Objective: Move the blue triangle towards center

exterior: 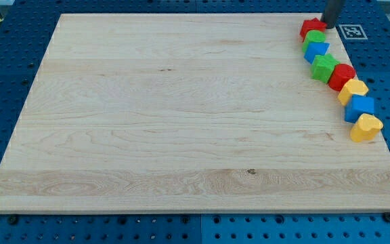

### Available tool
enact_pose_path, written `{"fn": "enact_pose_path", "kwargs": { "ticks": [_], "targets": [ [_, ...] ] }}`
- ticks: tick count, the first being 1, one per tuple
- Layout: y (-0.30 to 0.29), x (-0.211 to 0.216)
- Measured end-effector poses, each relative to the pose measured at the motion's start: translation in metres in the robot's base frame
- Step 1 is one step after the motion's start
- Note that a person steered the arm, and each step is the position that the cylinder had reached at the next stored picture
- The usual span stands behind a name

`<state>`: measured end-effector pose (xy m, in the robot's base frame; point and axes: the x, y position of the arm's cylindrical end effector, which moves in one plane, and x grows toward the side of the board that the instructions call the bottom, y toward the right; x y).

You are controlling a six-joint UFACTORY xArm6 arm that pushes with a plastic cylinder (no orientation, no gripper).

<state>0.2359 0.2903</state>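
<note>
**Blue triangle hasn't gone anywhere yet**

So the whole job is pretty much still ahead, as far as I can tell. All the blocks are bunched in a curving chain along the right edge of the wooden board (181,122), running from the far right corner down toward the near side: a red block (311,28) at the far end, then a green one (313,36), the blue triangle (316,50), another green block (324,67), a second red block (342,76), a yellow block (353,89), a blue block (360,107) and last a yellow heart-ish block (366,127).

The blue triangle sits wedged between the two greens, touching both, nowhere near the middle.

No gripper here, so nothing's open, shut or held. It's just a rod, and my tip (329,25) is at the far right corner, just right of the top red block, looks like touching it or nearly.

My guess: the tip needs to get to the right side of the triangle and shove it left and a bit nearer, without dragging neighbours along. Tight squeeze.
</note>
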Motion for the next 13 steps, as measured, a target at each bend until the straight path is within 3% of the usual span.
{"fn": "enact_pose_path", "kwargs": {
  "ticks": [2,4,8,13],
  "targets": [
    [0.016,0.022],
    [0.048,0.086],
    [0.044,0.100],
    [-0.078,0.102]
  ]
}}
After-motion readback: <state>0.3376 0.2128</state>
